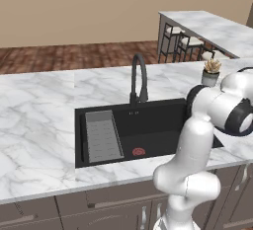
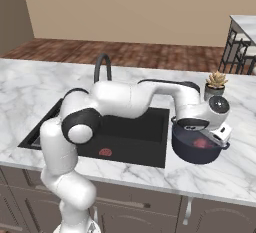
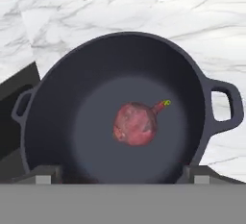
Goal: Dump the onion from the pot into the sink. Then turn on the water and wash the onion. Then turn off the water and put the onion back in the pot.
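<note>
Right base view: white marble counter, tan wall, brick-red floor.
Planter behind pot holding onion; gripper spread open above, beside black sink.

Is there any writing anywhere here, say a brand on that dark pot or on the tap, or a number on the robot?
None can be read: the pot, the faucet, the sink, the small planter and the arm's white shells bear no words, numbers or signs.

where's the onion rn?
The onion lies on the floor of the pot, near its middle in the hand view. The pot stands on the counter right of the sink, near the small planter.
</note>
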